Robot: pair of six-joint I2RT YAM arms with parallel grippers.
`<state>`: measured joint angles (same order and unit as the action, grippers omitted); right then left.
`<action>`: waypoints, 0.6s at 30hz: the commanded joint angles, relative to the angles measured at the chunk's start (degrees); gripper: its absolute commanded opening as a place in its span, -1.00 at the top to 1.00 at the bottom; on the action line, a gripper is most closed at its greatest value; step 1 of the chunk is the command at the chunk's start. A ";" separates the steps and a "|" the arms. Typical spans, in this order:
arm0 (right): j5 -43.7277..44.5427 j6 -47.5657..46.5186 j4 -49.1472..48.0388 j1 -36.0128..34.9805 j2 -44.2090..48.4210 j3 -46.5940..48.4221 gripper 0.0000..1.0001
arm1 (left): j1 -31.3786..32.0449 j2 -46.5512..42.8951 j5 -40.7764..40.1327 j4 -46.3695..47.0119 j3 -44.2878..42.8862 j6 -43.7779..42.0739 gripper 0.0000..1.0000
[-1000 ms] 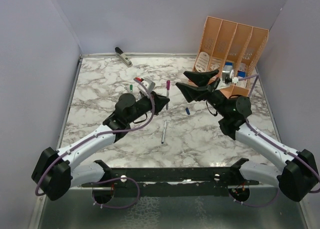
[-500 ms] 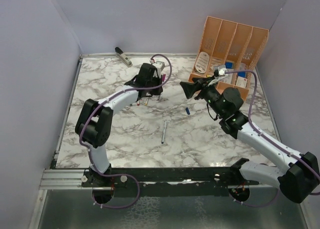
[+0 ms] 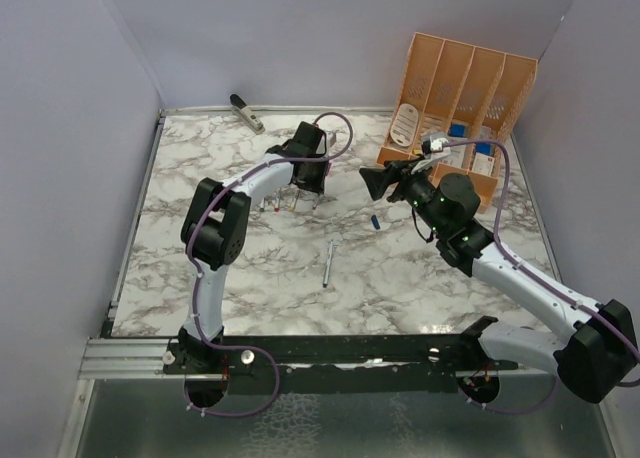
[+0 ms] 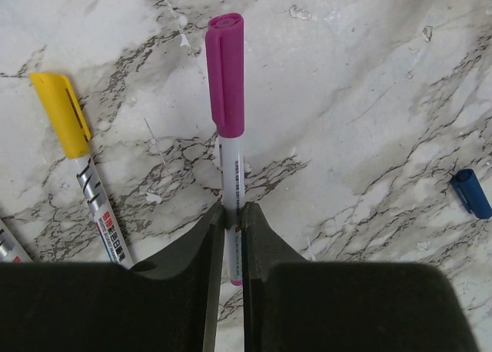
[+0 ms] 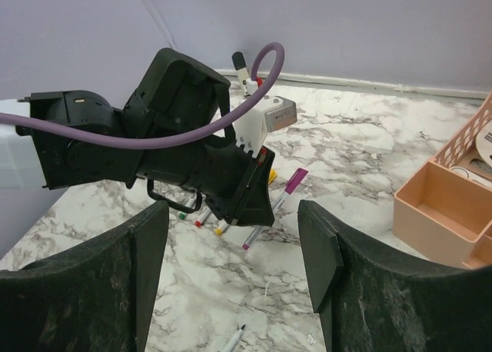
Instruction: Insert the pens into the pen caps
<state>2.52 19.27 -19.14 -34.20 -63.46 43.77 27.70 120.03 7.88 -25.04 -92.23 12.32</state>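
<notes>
- Lying by the far-left edge of the desk (image 3: 400,278) is one grey-black stapler-like object (image 3: 246,112).
- Right of it, at the far middle, four pens lie side by side under the left arm. The green-ended pen (image 5: 182,214) is leftmost and the red-ended pen (image 5: 201,217) is next. The arm hides whether either wears a cap.
- The yellow-capped pen (image 4: 73,156) lies third in the row, on the marble, just beside the left hand but not touched by it.
- The left hand (image 4: 233,214) is pressed together on the white barrel of the purple-capped pen (image 4: 229,160), pinching it below the cap. I cannot tell whether this pen is lifted off the desk.
- One bare pen (image 3: 328,263) lies alone at mid-desk, uncapped, nearer the arm bases.
- One blue cap (image 3: 375,221) lies loose to its right, apart from every pen.
- The right hand (image 3: 385,181) hangs above the desk, spread wide and holding nothing.
- One orange organiser (image 3: 428,73) stands at the far right, with four upright slots and a low front tray.
- Its leftmost slot holds a white oval item (image 3: 405,125). The other slots hold small white and blue things too small to name.
- Counted: five pens, one loose cap, two caps seen fitted.
</notes>
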 commanded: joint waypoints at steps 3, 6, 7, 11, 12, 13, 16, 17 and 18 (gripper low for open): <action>1.66 0.30 0.78 -0.26 -1.28 -0.17 -0.34 | -0.46 3.82 -2.61 -7.64 -5.84 0.63 1.00; 1.54 0.50 0.11 -0.23 -1.08 -1.03 -0.34 | -0.46 5.18 -3.24 -9.14 -7.00 0.82 0.96; 1.43 0.56 -0.13 -0.21 -0.91 -1.26 -0.34 | -0.46 5.60 -3.26 -9.47 -7.27 0.88 0.95; 1.44 0.53 -0.46 -0.19 -0.40 -1.91 -0.34 | -0.46 7.38 -3.91 -10.86 -8.32 1.00 0.90; 1.50 0.54 -0.42 -0.25 -0.31 -2.05 -0.34 | -0.46 7.67 -4.02 -11.16 -8.59 0.98 0.88; 1.50 0.63 -0.46 -0.26 -0.29 -2.16 -0.34 | -0.46 7.90 -4.01 -11.25 -8.73 1.06 0.85; 1.43 0.75 -0.72 -0.21 -0.26 -2.49 -0.34 | -0.50 8.32 -4.05 -11.35 -8.81 1.27 0.70; 1.36 0.76 -0.79 -0.25 -0.26 -2.56 -0.34 | -0.46 8.48 -4.02 -11.28 -8.83 1.25 0.64; 1.35 0.77 -0.88 -0.26 -0.30 -2.67 -0.34 | -0.46 8.54 -3.90 -11.31 -8.80 1.35 0.56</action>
<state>2.57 19.66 -19.11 -34.20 -64.47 41.93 27.38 126.80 5.48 -34.39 -99.85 13.17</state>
